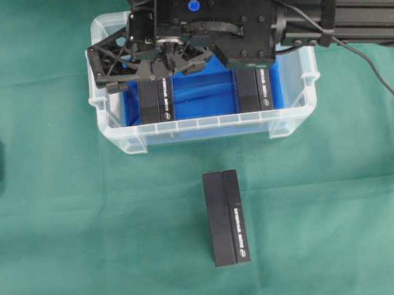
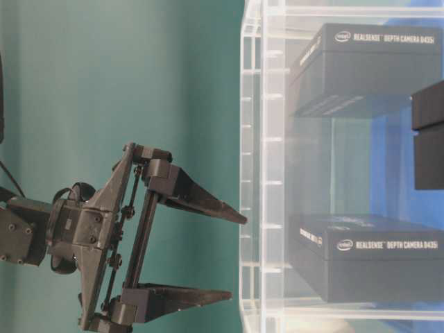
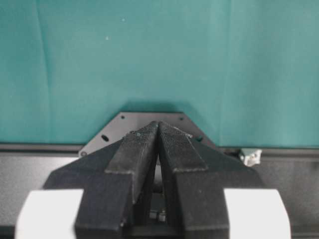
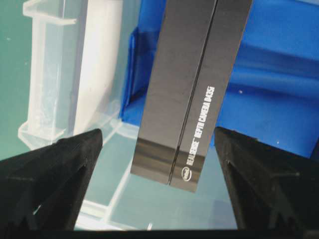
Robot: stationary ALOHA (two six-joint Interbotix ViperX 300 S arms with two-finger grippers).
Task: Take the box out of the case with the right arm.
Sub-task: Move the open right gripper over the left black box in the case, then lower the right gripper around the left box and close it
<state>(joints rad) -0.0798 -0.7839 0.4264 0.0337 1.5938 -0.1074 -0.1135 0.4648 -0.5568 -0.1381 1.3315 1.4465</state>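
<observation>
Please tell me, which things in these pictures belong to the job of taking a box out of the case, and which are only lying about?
Part of the job:
- the case
- left box in the case, under the open right end effector
- second box in the case

Lying about:
- box on the green cloth, outside the case
- left end effector, shut, away from the case

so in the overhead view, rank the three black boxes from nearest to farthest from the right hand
1. Left box in the case, directly under the right hand.
2. Right box in the case, further right.
3. Box on the cloth, outside, in front of the case.
</observation>
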